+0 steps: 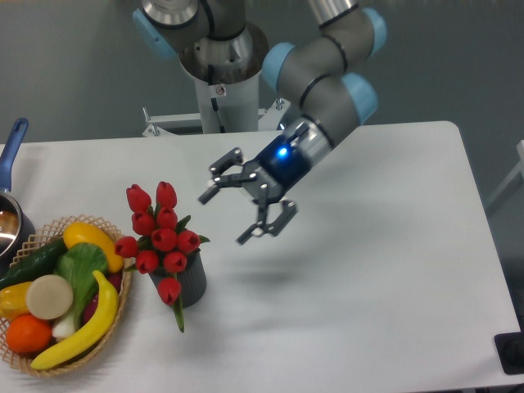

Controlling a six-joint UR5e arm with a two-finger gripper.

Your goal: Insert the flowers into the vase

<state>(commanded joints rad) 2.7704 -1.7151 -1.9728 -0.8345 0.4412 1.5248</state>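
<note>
A bouquet of red tulips [160, 233] stands in the small dark grey vase [190, 282] at the left of the white table. One bloom and a green leaf hang down over the vase's front. My gripper [229, 214] is open and empty. It hovers above the table to the right of the flowers, apart from them, with its fingers pointing left toward the bouquet.
A wicker basket [123, 307] with toy fruit and vegetables, including a banana, sits at the front left, close beside the vase. A blue-handled pot [10, 209] is at the left edge. The arm's base [221, 74] stands at the back.
</note>
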